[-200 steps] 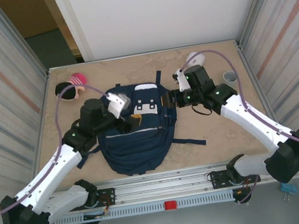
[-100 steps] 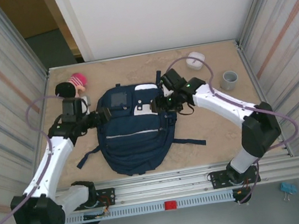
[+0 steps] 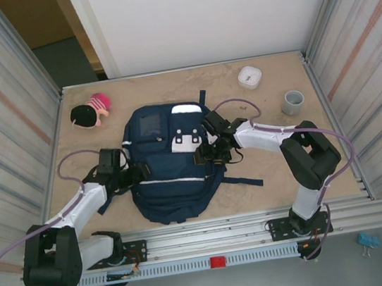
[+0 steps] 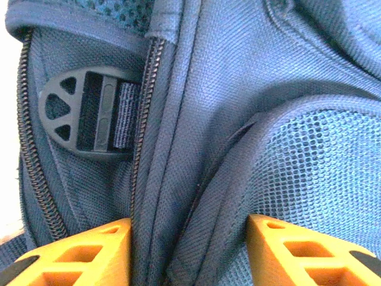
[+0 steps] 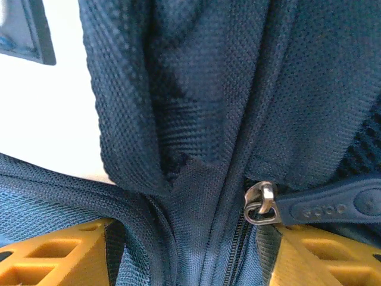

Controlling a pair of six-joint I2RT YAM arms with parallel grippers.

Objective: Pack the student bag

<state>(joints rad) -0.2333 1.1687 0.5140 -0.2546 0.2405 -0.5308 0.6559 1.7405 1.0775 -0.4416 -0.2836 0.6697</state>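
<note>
Student bag lies flat between the two arms, its long axis running away from their bases. Left gripper sits at its left flank, right gripper at its right flank beside the zipper pull. Each straddles a fabric fold, jaws apart; whether either pinches, I cannot tell.

The top camera sits high up behind the arms. It looks down on the whole bench, with the near edge at the bottom. The left wrist camera looks past the left hand, very close to the left side of the student bag. The right wrist camera looks past the right hand, very close to the bag's right side. All three see the bag.
</note>
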